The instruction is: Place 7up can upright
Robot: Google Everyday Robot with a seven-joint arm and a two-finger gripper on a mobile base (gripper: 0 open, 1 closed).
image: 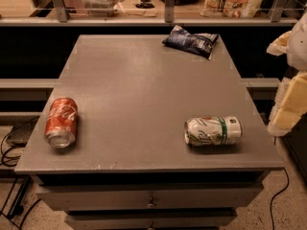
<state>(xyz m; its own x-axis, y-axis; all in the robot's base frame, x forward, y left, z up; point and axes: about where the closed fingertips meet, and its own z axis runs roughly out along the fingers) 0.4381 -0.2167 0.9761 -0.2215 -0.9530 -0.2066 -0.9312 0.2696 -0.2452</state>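
The 7up can (213, 131) is silver-white with a green band. It lies on its side near the front right of the grey table (139, 80), with its top end pointing left. My gripper (291, 104) shows as white and pale yellow parts at the right edge of the view. It is beyond the table's right side, to the right of the can and apart from it. It holds nothing that I can see.
A red Coca-Cola can (61, 122) lies on its side at the front left. A dark blue snack bag (192, 40) lies at the back right. A shelf with goods (230, 1) runs behind the table. Drawers (151, 198) sit below the front edge. Cables (9, 152) lie on the floor at left.
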